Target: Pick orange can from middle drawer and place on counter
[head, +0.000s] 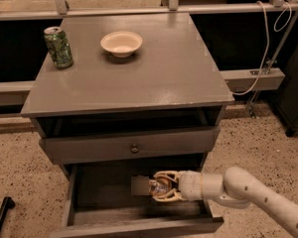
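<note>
The middle drawer [70, 198] is pulled open at the bottom of the cabinet, showing its dark floor. The orange can [150, 186] is held on its side in the drawer, right of centre, silvery end away from the arm; part of it is blurred. My gripper [158, 187] reaches into the drawer from the right on a cream arm. Its fingers [164, 174] are closed on the can's end, one above and one below. The counter [139, 78] is the grey cabinet top above.
A green patterned can [58, 47] stands at the counter's back left. A cream bowl [121, 42] sits at the back centre. A drawer front with a round knob [134, 148] overhangs the open drawer. A white cable [266, 53] hangs at the right. A black bar [0, 218] lies on the floor at the left.
</note>
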`<state>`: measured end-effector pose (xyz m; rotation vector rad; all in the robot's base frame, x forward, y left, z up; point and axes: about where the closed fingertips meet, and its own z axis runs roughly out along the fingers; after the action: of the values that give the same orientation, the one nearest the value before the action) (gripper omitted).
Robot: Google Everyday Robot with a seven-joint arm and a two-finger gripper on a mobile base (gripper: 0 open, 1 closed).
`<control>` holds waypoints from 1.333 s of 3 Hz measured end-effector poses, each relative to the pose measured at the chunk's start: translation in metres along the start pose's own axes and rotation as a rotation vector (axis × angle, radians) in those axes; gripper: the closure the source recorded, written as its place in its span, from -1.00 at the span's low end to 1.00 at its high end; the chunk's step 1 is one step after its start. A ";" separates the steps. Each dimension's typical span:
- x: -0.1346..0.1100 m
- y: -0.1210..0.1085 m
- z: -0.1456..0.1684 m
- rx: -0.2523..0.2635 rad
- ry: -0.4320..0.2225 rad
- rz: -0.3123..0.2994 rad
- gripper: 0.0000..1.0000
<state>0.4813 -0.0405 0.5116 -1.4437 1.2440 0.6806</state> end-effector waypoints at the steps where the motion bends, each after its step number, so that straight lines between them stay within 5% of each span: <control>1: -0.069 -0.008 -0.053 -0.041 -0.024 -0.143 1.00; 2: -0.136 -0.049 -0.109 -0.048 0.044 -0.275 1.00; 4: -0.200 -0.134 -0.170 0.020 0.145 -0.378 1.00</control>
<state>0.5121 -0.1481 0.7844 -1.6761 1.0401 0.3117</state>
